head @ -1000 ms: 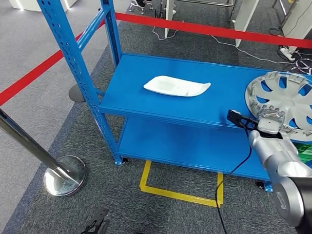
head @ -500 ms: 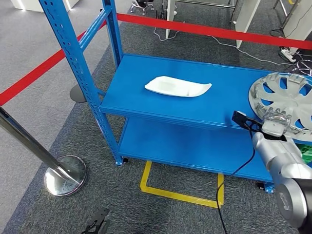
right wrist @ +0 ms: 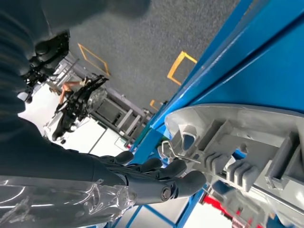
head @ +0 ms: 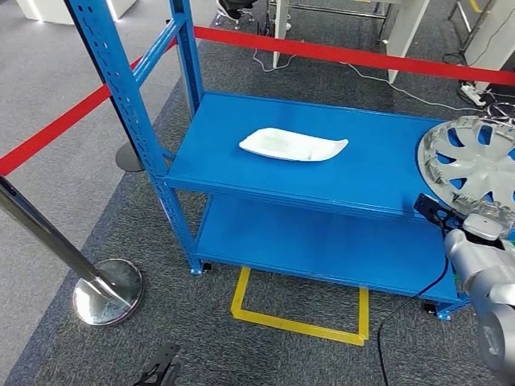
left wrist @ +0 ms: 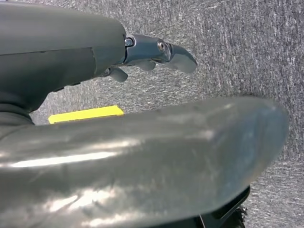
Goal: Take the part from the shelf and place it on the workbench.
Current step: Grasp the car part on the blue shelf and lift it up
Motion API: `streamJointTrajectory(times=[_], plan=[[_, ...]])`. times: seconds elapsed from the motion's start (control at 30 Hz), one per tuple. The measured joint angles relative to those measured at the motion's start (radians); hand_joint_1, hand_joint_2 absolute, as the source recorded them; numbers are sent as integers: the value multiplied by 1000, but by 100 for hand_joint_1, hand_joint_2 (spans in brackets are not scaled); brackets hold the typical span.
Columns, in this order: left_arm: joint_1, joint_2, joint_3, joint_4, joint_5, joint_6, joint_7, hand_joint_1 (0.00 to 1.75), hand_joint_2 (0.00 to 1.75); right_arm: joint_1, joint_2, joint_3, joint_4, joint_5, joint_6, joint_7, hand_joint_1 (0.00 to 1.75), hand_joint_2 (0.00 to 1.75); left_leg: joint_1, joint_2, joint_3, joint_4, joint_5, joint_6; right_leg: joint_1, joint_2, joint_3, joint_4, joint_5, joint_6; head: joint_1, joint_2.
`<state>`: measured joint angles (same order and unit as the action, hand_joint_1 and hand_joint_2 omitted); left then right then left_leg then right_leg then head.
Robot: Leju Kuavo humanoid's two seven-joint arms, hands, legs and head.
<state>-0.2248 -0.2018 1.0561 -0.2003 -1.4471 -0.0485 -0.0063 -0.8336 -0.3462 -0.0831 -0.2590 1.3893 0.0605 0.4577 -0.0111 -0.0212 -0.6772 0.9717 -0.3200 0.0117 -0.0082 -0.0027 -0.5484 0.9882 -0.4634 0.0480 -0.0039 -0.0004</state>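
One risk: my right hand (right wrist: 157, 183) fingers (right wrist: 179, 166), extended beside the wheel cover (head: 471, 161) rim and gripping nothing, could tip it off the shelf (head: 364, 153).

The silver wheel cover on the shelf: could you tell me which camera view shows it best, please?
The head view: the wheel cover lies on the blue shelf, spokes visible, though the frame edge cuts it. The right wrist view gives a close look at its ribbed underside beside the right hand. The left wrist view faces carpet.
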Motion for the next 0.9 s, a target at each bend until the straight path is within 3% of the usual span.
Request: streamJointTrajectory(times=[0.1, 0.33, 0.53, 0.67, 0.7, 0.83, 0.9], plan=[[0, 1, -1, 0, -3, -2, 1, 0, 0, -2, -3, -17, 0, -2, 29, -10, 175, 175, 0, 0, 3, 0, -1, 0, 0, 0, 4, -1, -2, -3, 0, 0], [0, 1, -1, 0, -8, -4, 6, 0, 0, -14, -4, -40, -1, 14, 78, -58, 172, 175, 1, 0, 8, 0, -1, 0, 2, 0, 11, -3, -2, -2, 0, 0], [-2, 1, -1, 0, -7, -2, 6, 0, 0, -49, 8, -39, -1, 49, 76, -125, 145, 175, 1, 1, 8, 0, -2, 0, 2, 4, 10, -3, 3, 4, 0, 0], [-7, 1, -1, 0, -7, 1, 6, 0, 0, -86, 32, -36, -1, 72, 75, -157, 93, 175, 1, 2, 9, 0, -2, -1, 2, 8, 9, -2, 5, 5, 0, 0], [-9, 1, -1, 0, -6, 2, 6, 0, 0, -96, 38, -35, -1, 77, 74, -164, 92, 175, 1, 2, 9, 0, -2, -1, 2, 8, 9, -2, 5, 5, 0, 0], [-11, 1, -1, 0, -2, 6, 5, 0, 0, -138, 63, -28, -1, 102, 69, -206, 126, 175, 1, 3, 7, 0, -1, -2, 2, 8, 13, -1, 6, 6, 0, 0], [-12, 1, -1, 0, 1, 8, 4, 0, 0, -165, 78, -20, -1, 117, 70, -232, 105, 175, 1, 3, 6, 0, 0, -2, 2, 8, 12, -1, 6, 6, 0, 0]])
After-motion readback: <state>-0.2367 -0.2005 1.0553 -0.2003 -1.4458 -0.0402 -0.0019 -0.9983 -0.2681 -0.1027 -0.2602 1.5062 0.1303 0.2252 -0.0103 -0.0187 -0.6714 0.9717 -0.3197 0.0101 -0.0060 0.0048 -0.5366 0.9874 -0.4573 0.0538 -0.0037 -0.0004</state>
